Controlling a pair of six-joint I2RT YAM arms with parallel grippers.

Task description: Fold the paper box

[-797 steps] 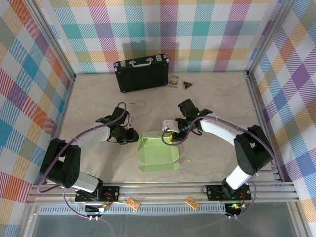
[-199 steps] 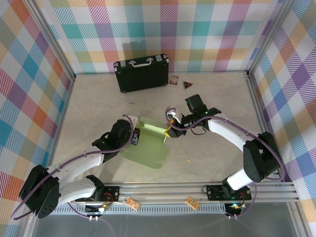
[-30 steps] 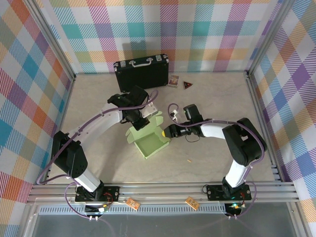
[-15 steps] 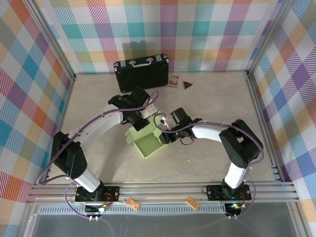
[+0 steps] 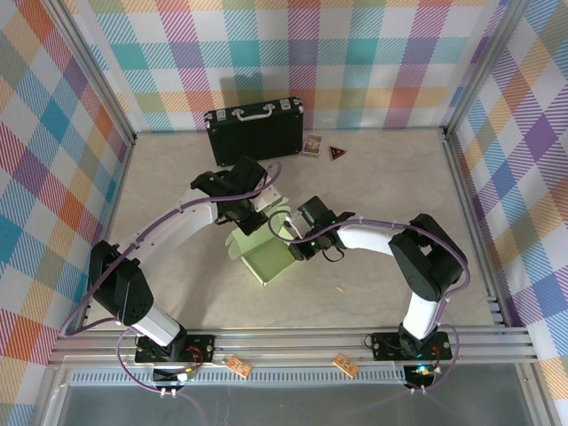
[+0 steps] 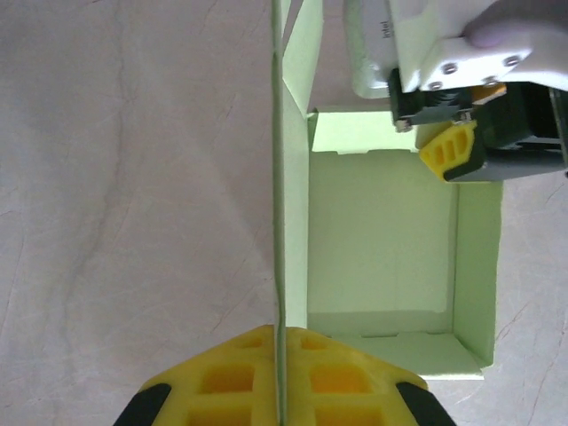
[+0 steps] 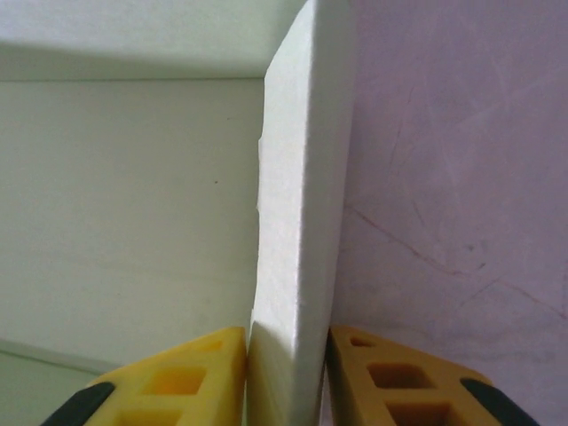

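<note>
Worktop (image 5: 382,186) first: pale and mostly bare, with the black case (image 5: 255,133) standing at the far side, well apart from the action. Then the paper box (image 5: 271,260), near the middle between the two arms, already tray-shaped with its walls up and one tall flap (image 6: 293,80) standing along one side. The left hand (image 6: 277,359) is clamped tight on that flap, with the card edge sandwiched between its yellow pads (image 6: 222,386). The right hand (image 7: 286,342) has a wall on the box's other side between its pads, but they're still closing, so I wouldn't call that a grip yet. My worry: once both hands hold thin card, if one pulls or twists without the other going along, a wall could crease in the wrong spot or tear at a fold. The box could also skid, since nothing pins its floor down.
</note>
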